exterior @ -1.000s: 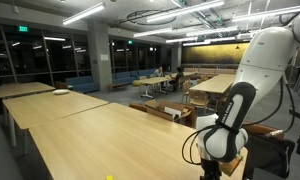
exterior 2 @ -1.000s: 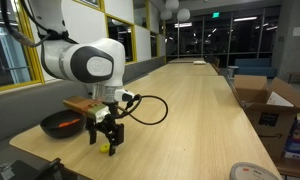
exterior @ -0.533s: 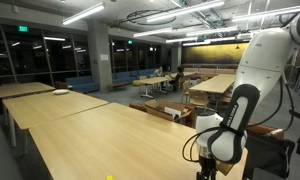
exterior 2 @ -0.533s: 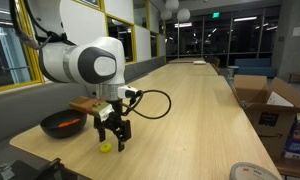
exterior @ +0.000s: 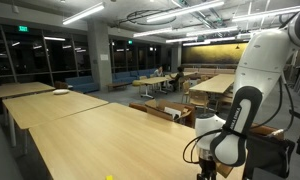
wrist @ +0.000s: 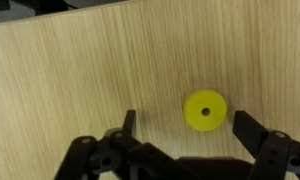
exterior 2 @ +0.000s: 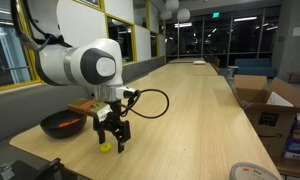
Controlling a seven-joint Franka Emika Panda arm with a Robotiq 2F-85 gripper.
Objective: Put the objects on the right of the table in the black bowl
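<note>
Bowl [exterior 2: 62,124]: dark and low-sided, it sits near the end corner of the desk [exterior 2: 190,110] in an exterior view. Its inside shows orange-red, but I cannot tell whether that is separate items. The orange-brown piece [exterior 2: 82,104] near it is fixed to the gripper.

Just beside the bowl, the gripper [exterior 2: 112,143] hangs low over the wood, its jaws spread wide and holding nothing. A small yellow-green disc [exterior 2: 106,147] lies flat on the desk under it.

In the wrist view the disc [wrist: 204,110] has a small dimple in its middle. It lies between the black fingers [wrist: 128,122], nearer one of them and touching neither.

The white arm [exterior: 258,60] bends down over the near end of the desk [exterior: 100,135]. Open cardboard boxes [exterior 2: 265,105] stand beside the desk's long edge.
</note>
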